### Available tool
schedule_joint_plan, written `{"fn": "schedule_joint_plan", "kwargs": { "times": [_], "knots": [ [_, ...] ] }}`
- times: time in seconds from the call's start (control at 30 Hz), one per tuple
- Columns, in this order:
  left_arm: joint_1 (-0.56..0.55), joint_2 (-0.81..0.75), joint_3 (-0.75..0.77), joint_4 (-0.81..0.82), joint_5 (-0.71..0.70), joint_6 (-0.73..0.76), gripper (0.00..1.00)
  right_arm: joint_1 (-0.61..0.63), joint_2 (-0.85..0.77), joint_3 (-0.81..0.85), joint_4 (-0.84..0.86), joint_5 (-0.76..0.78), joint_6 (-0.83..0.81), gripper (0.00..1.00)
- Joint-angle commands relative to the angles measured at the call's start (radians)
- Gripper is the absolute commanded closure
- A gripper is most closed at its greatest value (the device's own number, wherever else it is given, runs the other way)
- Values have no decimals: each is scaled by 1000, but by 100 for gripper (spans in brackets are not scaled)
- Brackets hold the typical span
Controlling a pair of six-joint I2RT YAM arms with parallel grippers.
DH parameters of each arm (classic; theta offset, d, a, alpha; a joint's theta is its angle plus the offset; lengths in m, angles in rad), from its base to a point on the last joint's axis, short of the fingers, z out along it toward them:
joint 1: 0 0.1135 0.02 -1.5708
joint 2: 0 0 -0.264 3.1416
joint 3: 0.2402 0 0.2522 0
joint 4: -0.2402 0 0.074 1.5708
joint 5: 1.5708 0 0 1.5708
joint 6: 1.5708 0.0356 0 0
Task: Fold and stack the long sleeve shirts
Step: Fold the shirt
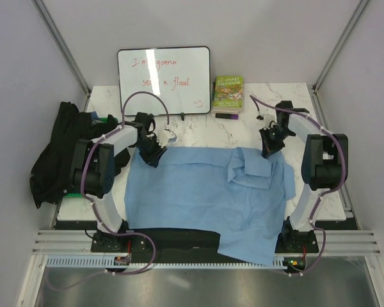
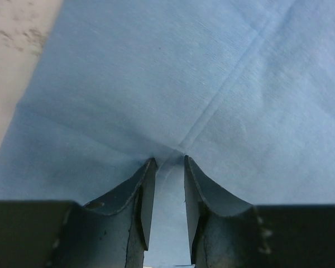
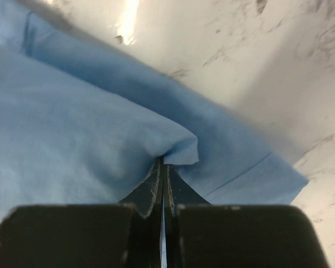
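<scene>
1. The light blue shirt (image 1: 198, 192) lay spread across the middle of the desk (image 1: 243, 131), its near hem hanging off the near edge. The black shirt (image 1: 57, 153) sat heaped at the left edge, partly off the desk.
2. The left gripper (image 1: 152, 153) was down at the shirt's far-left corner. In the wrist view the left gripper (image 2: 168, 163) had its jaws narrowed to a slim gap with a pucker of cloth between. Whether the cloth was truly clamped could not be told.
3. The right gripper (image 1: 269, 148) was at the far-right part of the shirt. In its wrist view the right gripper (image 3: 162, 163) was pinched fully together on a small bunched fold of blue cloth.
4. Risk: the left side could slip free on a lift, since the hold there looked thin. The shirt would then swing from the right side alone and the fold would skew.
5. Risk: the right gripper held a doubled flap near the far-right corner, so only the upper layer might come up, leaving a crumple.
6. Risk: the overhang at the near edge could drag the garment off if tension dropped.
7. Risk: a high far-side sweep might catch the whiteboard (image 1: 164, 80) or the green book (image 1: 228, 93) at the far edge.
</scene>
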Motion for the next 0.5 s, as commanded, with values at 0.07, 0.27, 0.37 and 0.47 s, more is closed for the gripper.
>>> {"fn": "schedule_joint_plan", "kwargs": {
  "times": [0.07, 0.27, 0.37, 0.47],
  "knots": [
    [-16, 153, 156, -14, -36, -166, 67, 4, 162, 154, 73, 116, -28, 100],
    [-17, 239, 318, -48, -11, -209, 68, 4, 260, 404, 4, 72, -18, 100],
    [-16, 147, 307, -57, 55, -167, 64, 4, 158, 429, -70, -38, -33, 100],
    [-16, 8, 267, -57, 145, -131, 59, 4, -32, 349, -99, -196, -38, 100]
  ]
}}
